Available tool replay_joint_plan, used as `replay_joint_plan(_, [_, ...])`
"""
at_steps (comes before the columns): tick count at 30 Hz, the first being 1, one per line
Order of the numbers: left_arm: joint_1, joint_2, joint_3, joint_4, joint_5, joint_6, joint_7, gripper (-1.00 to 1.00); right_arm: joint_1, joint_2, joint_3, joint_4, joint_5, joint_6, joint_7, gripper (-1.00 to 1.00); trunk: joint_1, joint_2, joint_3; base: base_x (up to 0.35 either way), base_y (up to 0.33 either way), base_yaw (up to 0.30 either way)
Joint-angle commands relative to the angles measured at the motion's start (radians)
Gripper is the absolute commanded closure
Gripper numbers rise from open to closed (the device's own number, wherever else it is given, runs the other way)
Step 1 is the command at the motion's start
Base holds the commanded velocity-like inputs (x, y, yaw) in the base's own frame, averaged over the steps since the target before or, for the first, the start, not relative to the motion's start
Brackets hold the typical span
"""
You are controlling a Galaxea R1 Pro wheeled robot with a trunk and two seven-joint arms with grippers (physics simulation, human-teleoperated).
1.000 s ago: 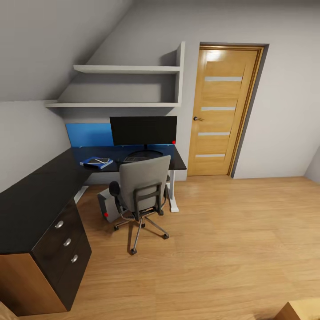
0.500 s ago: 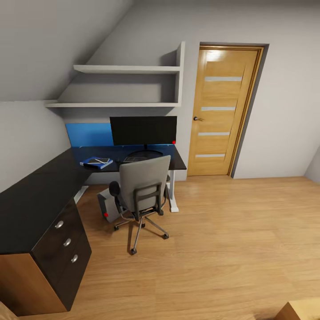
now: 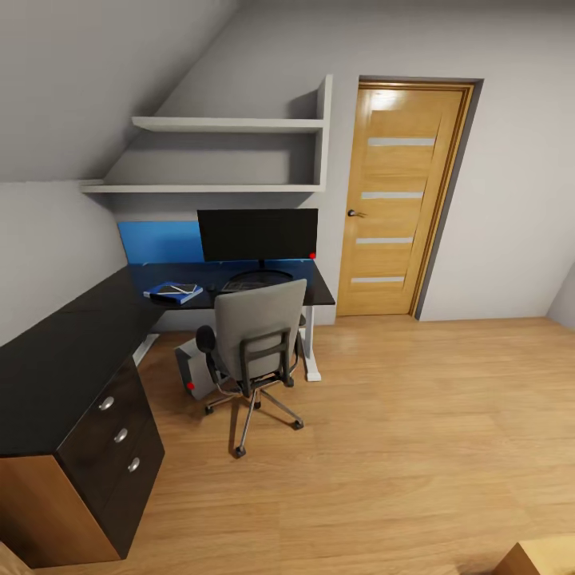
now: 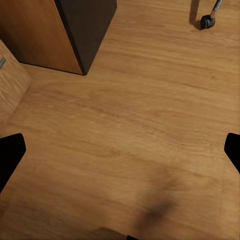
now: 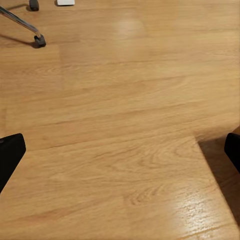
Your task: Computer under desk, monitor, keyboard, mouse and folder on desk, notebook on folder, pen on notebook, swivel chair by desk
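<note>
Left gripper [image 4: 120,150]: jaws spread wide, dark fingertips [image 4: 10,152] at both edges of the left wrist view, nothing between them, above bare floor [image 4: 135,125].
Right gripper [image 5: 120,150]: jaws likewise spread and holding nothing, over the floor; a chair caster [image 5: 39,41] shows far off.
Cabinet [image 3: 104,447]: nearest at the left, dark front with three drawers, wooden side, under the long black worktop [image 3: 56,359].
Chair [image 3: 255,343]: grey swivel seat, back toward the camera, drawn up at the worktop's far part; whether a folder lies on the seat cannot be told.
Computer [image 3: 194,369]: grey tower on the floor under the worktop, just left of the chair.
Books [image 3: 173,292]: a blue and dark stack lying on the worktop, left of the chair.
Keyboard [image 3: 243,285]: dark shape on the worktop before the monitor, partly hidden by the chair back.
Monitor [image 3: 257,234]: upright on the worktop, screen dark, before a blue panel [image 3: 160,241].
Shelves [image 3: 231,156]: two white boards on the wall above.
Door [image 3: 403,200]: wooden, shut, right of the worktop.
</note>
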State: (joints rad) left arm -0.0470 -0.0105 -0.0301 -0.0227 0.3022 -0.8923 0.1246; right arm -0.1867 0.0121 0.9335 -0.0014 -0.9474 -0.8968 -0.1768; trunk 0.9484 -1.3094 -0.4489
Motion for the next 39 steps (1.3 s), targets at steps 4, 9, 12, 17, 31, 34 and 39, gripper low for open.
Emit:
replay_joint_plan(4, [-0.001, 0.0, -0.004, 0.0, -0.005, -0.002, 0.01, -1.0, 0.0, 0.0, 0.008, 0.0, 0.001, -0.001, -0.01, -1.0, 0.0, -0.001, -0.001, 0.0, 0.0, 0.0])
replay_joint_plan(9, [-0.001, 0.0, -0.003, 0.0, -0.005, -0.002, 0.01, -1.0, 0.0, 0.0, 0.008, 0.0, 0.001, -0.001, -0.01, -1.0, 0.0, -0.001, -0.001, 0.0, 0.0, 0.0])
replay_joint_plan(12, [-0.001, 0.0, -0.004, 0.0, -0.005, -0.002, 0.01, -1.0, 0.0, 0.0, 0.008, 0.0, 0.001, -0.001, -0.01, -1.0, 0.0, -0.001, -0.001, 0.0, 0.0, 0.0])
replay_joint_plan(17, [-0.001, 0.0, -0.004, 0.0, -0.005, -0.002, 0.01, -1.0, 0.0, 0.0, 0.008, 0.0, 0.001, -0.001, -0.01, -1.0, 0.0, -0.001, -0.001, 0.0, 0.0, 0.0])
replay_joint_plan(31, [-0.001, 0.0, -0.004, 0.0, -0.005, -0.002, 0.01, -1.0, 0.0, 0.0, 0.008, 0.0, 0.001, -0.001, -0.01, -1.0, 0.0, -0.001, -0.001, 0.0, 0.0, 0.0])
replay_joint_plan(34, [-0.001, 0.0, -0.004, 0.0, -0.005, -0.002, 0.01, -1.0, 0.0, 0.0, 0.008, 0.0, 0.001, -0.001, -0.01, -1.0, 0.0, -0.001, -0.001, 0.0, 0.0, 0.0])
replay_joint_plan(39, [-0.001, 0.0, -0.004, 0.0, -0.005, -0.002, 0.01, -1.0, 0.0, 0.0, 0.008, 0.0, 0.001, -0.001, -0.01, -1.0, 0.0, -0.001, -0.001, 0.0, 0.0, 0.0])
